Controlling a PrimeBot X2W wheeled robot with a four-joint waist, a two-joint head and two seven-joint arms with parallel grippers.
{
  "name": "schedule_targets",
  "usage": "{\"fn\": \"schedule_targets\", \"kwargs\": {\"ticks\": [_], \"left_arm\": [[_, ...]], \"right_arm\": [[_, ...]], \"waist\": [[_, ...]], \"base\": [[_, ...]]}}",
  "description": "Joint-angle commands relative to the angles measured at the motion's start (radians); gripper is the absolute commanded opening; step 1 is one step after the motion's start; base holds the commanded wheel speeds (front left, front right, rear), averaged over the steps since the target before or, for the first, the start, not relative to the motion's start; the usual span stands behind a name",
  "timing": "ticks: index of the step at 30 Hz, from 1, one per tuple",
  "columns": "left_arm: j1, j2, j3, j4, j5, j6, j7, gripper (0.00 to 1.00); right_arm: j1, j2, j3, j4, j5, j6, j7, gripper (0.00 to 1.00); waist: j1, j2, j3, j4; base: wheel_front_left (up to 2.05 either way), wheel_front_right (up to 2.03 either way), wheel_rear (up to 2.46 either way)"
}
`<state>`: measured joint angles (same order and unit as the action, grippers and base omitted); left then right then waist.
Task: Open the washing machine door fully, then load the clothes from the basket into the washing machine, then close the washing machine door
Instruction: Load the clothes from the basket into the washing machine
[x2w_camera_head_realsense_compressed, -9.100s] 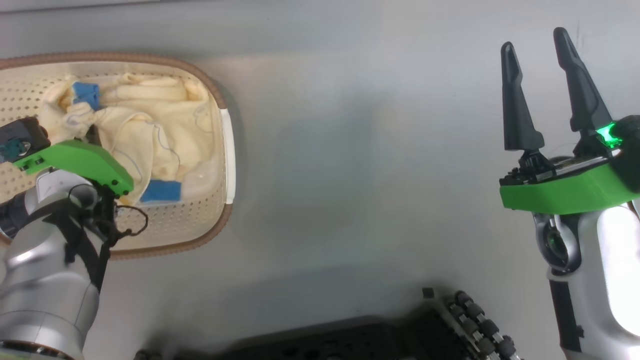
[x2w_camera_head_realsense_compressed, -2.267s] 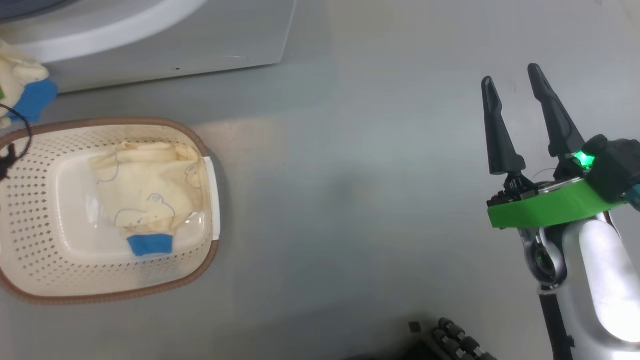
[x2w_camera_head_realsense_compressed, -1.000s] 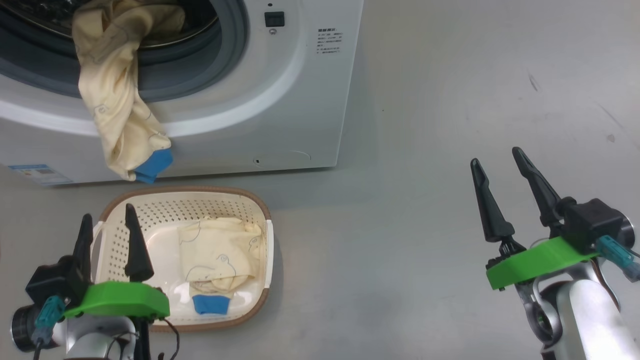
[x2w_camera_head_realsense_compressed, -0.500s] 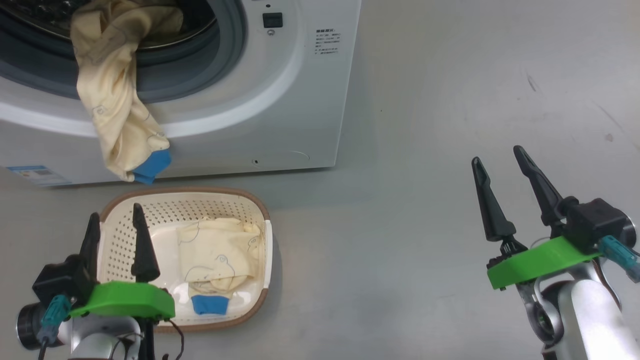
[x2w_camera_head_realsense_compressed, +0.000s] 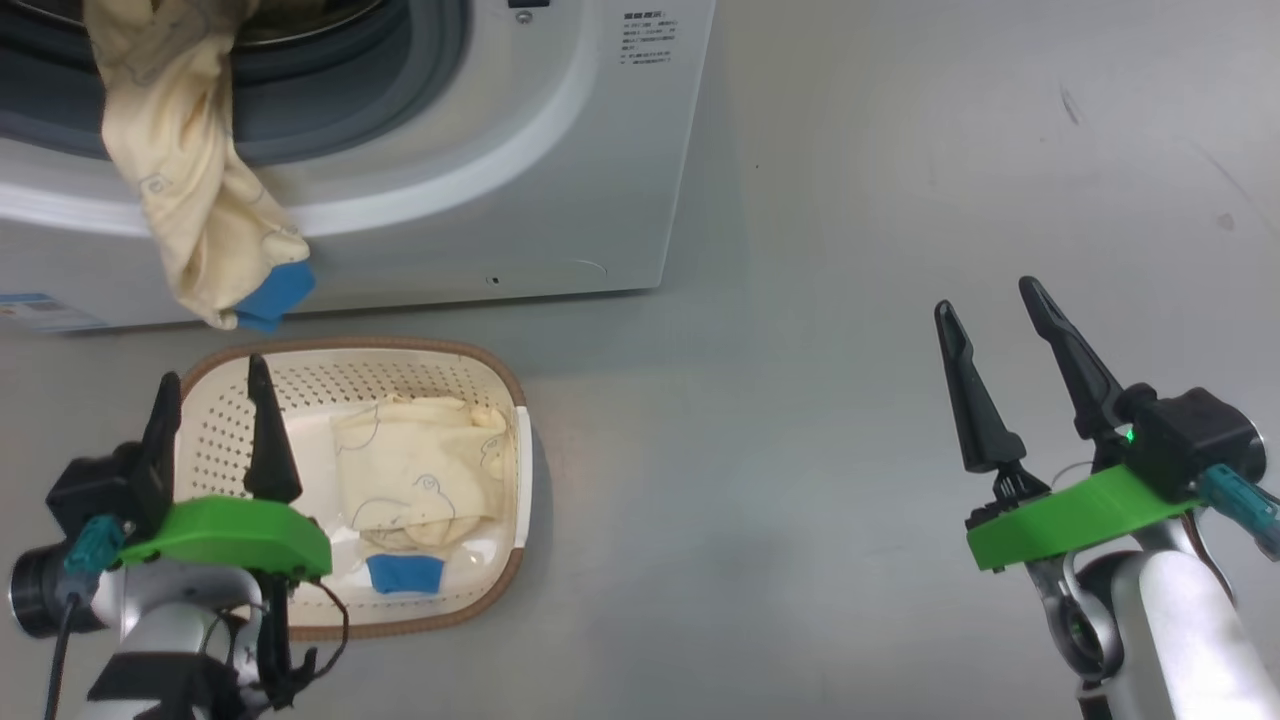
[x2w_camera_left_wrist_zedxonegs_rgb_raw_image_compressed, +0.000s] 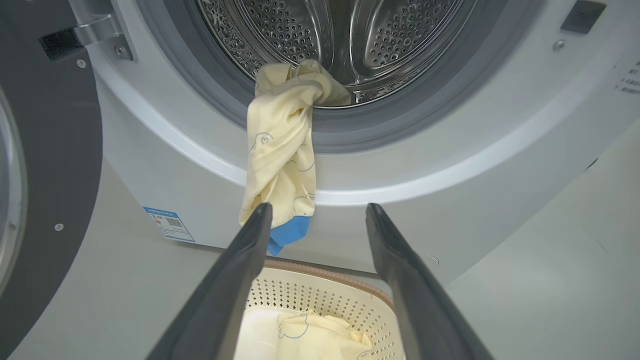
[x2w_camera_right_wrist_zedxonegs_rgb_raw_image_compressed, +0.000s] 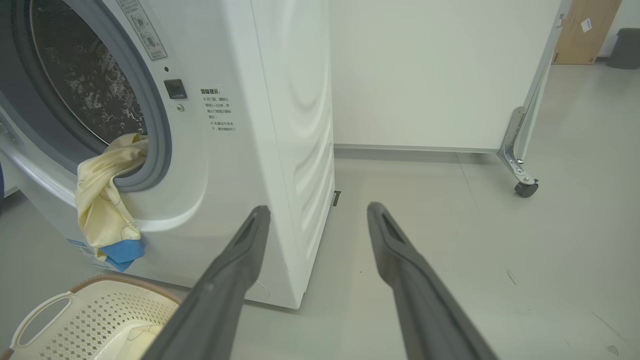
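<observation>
**Left fingers (x2w_camera_head_realsense_compressed: 270, 450) and right fingers (x2w_camera_head_realsense_compressed: 970, 400) standing wide, holding nothing**

The left pair is hovering at the left side of the basket (x2w_camera_head_realsense_compressed: 400, 348); the right pair is hanging well apart from it over bare floor. One piece of the clothes (x2w_camera_head_realsense_compressed: 190, 220) is draping out of the washing machine (x2w_camera_head_realsense_compressed: 560, 150) mouth, long axis vertical, blue patch (x2w_camera_head_realsense_compressed: 272, 295) lowest. A second piece (x2w_camera_head_realsense_compressed: 415, 480) is lying folded in the basket, blue end pointing toward the robot. The cloth is looking soft, light and floppy, so pinching a bunched fold mid-cloth is probably best.

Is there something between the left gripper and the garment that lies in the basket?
Nothing visible. The left gripper is open over the left end of the basket, and the garment lies uncovered inside, beside it.
</observation>
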<state>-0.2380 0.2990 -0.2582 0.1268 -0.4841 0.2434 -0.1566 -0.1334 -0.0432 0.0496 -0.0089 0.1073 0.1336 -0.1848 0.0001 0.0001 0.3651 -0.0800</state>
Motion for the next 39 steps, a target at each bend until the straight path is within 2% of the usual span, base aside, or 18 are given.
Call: {"fn": "schedule_targets", "kwargs": {"ticks": [1,10,21,31,32,33,34,39], "left_arm": [[-0.044,0.036,0.04,-0.017,0.006,0.041,0.003,1.0],[-0.247,0.087,0.081,0.183,-0.06,-0.035,0.071,1.0],[-0.454,0.205,0.113,0.451,-0.108,-0.139,0.168,1.0],[-0.575,0.267,0.103,0.568,-0.097,-0.181,0.191,1.0],[-0.583,0.268,0.101,0.574,-0.096,-0.182,0.189,0.87],[-0.592,0.268,0.099,0.579,-0.095,-0.185,0.189,0.18],[-0.598,0.268,0.096,0.585,-0.096,-0.188,0.191,0.0],[-0.623,0.268,0.083,0.606,-0.097,-0.196,0.218,0.0]], "right_arm": [[-0.031,-0.007,0.024,-0.034,0.008,-0.003,-0.006,1.0],[-0.084,-0.007,0.028,-0.031,0.035,-0.003,-0.03,1.0],[-0.142,-0.007,0.061,0.008,0.082,-0.003,-0.066,1.0],[-0.164,-0.007,0.073,0.034,0.106,-0.003,-0.076,1.0],[-0.165,-0.007,0.074,0.035,0.108,-0.003,-0.076,1.0],[-0.167,-0.007,0.074,0.035,0.109,-0.003,-0.076,1.0],[-0.168,-0.007,0.073,0.034,0.111,-0.003,-0.077,1.0],[-0.169,-0.007,0.071,0.028,0.115,-0.003,-0.077,1.0]], "waist": [[-0.0001,-0.0001,0.02,-0.009],[-0.0001,-0.0001,0.148,-0.059],[-0.0001,-0.0001,0.254,-0.13],[-0.0001,-0.0001,0.298,-0.161],[-0.0001,-0.0001,0.299,-0.162],[-0.0001,-0.0001,0.299,-0.162],[-0.0001,-0.0001,0.299,-0.162],[-0.0001,-0.0001,0.295,-0.158]], "base": [[0.0,0.0,0.0],[0.0,0.0,0.0],[0.0,0.0,0.0],[0.0,0.0,0.0],[0.0,0.0,0.0],[0.0,0.0,0.0],[0.0,0.0,0.0],[0.0,0.0,0.0]]}}
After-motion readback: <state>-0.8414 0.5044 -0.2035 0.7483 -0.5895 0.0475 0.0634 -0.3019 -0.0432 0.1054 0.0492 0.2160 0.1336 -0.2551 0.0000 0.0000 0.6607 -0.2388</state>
